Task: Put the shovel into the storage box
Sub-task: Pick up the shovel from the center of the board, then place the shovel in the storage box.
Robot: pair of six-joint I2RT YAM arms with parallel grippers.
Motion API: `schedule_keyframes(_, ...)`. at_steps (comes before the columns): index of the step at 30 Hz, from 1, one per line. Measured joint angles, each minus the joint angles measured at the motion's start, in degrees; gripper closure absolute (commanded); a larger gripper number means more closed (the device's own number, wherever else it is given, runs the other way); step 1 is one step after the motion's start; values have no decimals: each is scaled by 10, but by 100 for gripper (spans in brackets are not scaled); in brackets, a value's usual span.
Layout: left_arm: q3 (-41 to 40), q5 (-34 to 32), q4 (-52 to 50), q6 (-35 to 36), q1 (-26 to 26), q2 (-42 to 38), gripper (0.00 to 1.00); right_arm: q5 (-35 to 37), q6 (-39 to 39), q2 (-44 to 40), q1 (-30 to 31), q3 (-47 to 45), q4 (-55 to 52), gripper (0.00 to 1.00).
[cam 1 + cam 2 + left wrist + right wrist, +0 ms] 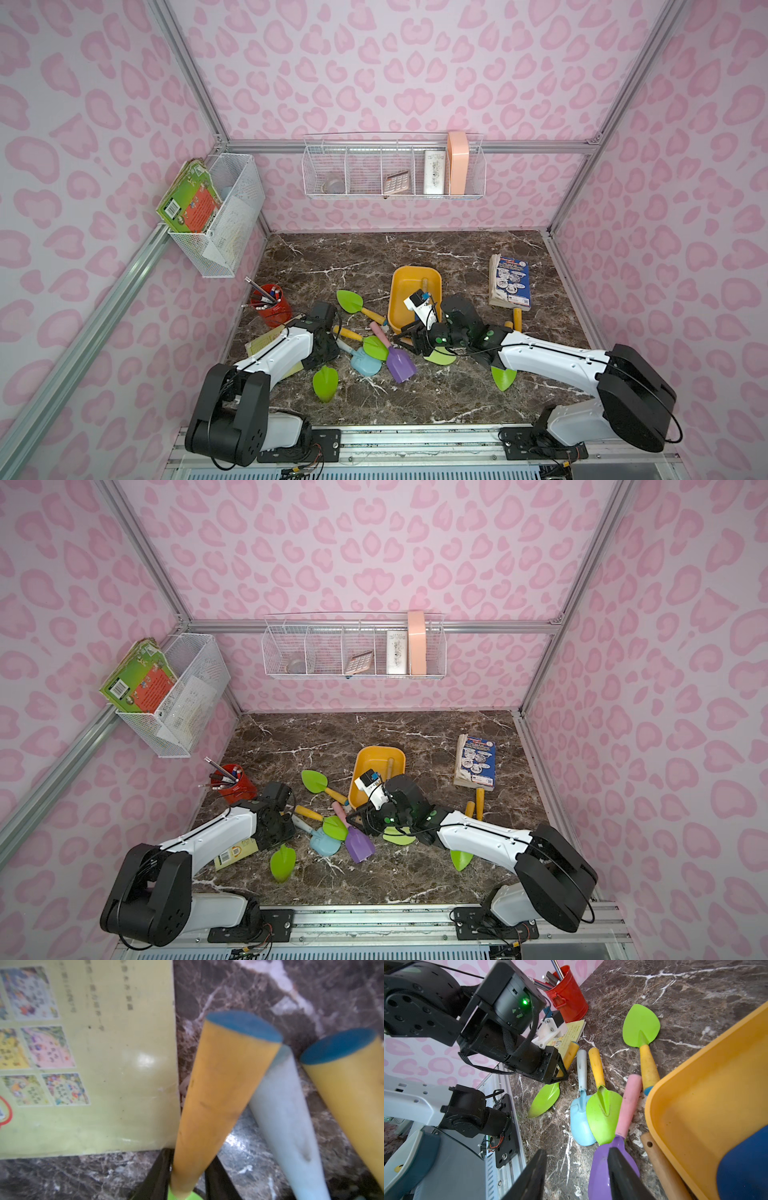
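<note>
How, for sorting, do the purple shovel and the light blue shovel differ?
The purple shovel has a squared blade and pink handle; the light blue shovel a rounded blade and whitish handle. A green shovel's blade overlaps the light blue shovel's; the purple shovel's lies uncovered. Both lie on the table.

Mid-table sits the box [401,293], one shovel [424,286] inside. Before it, between my arms, a heap of shovels [376,348]; the leftmost shovel's handle lies between my left gripper's fingers. Cup [272,308] at far left, booklet [266,344] just before it. Book [512,282] right of the box; more shovels [503,376] under my right arm [548,358]. Baskets [392,195] hang on the back and left walls.
</note>
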Motion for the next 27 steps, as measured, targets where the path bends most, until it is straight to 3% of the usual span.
schedule_keyframes(8, 5, 3, -10, -3, 0, -11, 79, 5, -4, -6, -1, 2, -14, 49)
schedule_keyframes(15, 22, -17, -64, 7, -2, -80, 99, 12, -9, -7, -9, 2, -16, 49)
schedule_keyframes(23, 66, -26, -126, 42, -13, -161, 98, 14, -9, -14, -18, 2, -16, 49)
schedule_keyframes(27, 107, -4, -136, 69, -23, -163, 98, 13, -10, -19, -30, 2, -17, 49)
